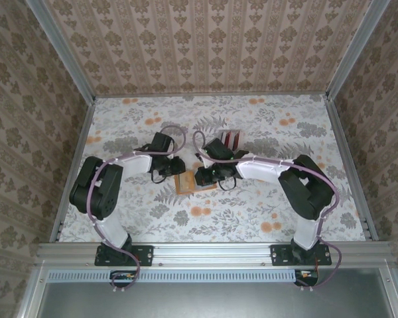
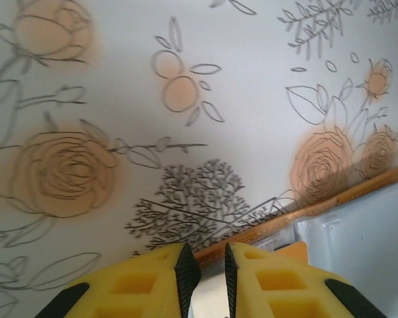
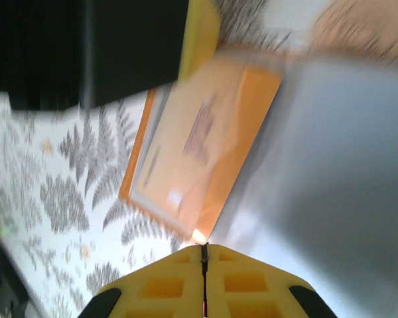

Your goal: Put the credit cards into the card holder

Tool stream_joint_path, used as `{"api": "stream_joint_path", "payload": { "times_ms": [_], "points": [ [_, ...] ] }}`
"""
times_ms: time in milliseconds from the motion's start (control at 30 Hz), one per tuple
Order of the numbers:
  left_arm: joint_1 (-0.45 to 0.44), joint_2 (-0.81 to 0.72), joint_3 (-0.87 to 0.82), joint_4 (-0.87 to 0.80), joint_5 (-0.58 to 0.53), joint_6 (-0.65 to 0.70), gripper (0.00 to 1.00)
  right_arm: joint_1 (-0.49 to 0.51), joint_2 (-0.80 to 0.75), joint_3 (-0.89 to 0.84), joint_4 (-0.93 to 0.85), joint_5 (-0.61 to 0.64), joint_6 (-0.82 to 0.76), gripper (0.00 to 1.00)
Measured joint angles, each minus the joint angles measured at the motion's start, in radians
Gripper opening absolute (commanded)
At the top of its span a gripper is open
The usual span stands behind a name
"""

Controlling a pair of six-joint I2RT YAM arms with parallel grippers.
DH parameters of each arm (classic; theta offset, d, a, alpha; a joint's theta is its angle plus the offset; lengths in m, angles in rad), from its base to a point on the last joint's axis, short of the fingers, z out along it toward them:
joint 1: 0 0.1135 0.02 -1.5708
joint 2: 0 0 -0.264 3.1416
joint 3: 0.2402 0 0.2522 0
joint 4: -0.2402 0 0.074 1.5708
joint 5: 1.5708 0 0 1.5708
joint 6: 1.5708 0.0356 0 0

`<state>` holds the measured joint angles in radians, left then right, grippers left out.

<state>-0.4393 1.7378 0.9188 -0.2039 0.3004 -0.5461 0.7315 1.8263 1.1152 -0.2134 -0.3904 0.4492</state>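
Top view: the holder (image 1: 184, 183) lies flat near the middle of the floral counter (image 1: 265, 199), a small plain orange rectangle. The left claw (image 1: 164, 173) sits at its 10 o'clock and the right claw (image 1: 202, 177) at its 2 o'clock, both just at its edges. The cards (image 1: 231, 139) lie at 1 o'clock from the holder, apart from it. They are thin and overlapping, showing as red, white and grey stripes.

Left wrist view: the left claw (image 2: 205, 275) is at 6 o'clock, its jaws a narrow slit apart. The holder's orange rim (image 2: 331, 202) runs from 3 o'clock down into that slit, but the claw isn't pinching the holder's edge. A grey sheet (image 2: 358, 245), faintly wrinkled, lies inside the rim. I cannot tell whether it is lining or a card.

Right wrist view: the right claw (image 3: 203, 265) is at 6 o'clock, its jaws pressed together. I cannot tell whether anything thin is caught between them. The holder (image 3: 199, 152) lies just beyond, tilted, orange with a paler face. The blurred grey sheet (image 3: 331, 172) spreads toward 3 o'clock.
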Motion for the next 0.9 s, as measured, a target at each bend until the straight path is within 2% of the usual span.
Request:
{"api": "stream_joint_path", "payload": {
  "times_ms": [200,333,533,900],
  "points": [
    [0.014,-0.002,-0.001,-0.001,0.006,0.000,0.25,0.073,0.003,-0.072,-0.019,-0.032,0.000,0.08],
    [0.015,-0.010,-0.008,0.000,0.005,0.000,0.25,0.076,0.036,-0.072,-0.010,-0.013,0.026,0.06],
    [0.016,-0.059,-0.058,-0.006,-0.014,0.000,0.26,0.041,0.055,-0.062,0.024,0.009,0.071,0.06],
    [0.014,-0.148,-0.162,0.016,-0.030,-0.031,0.27,-0.076,0.148,0.085,0.052,0.179,0.071,0.06]
  ]
}}
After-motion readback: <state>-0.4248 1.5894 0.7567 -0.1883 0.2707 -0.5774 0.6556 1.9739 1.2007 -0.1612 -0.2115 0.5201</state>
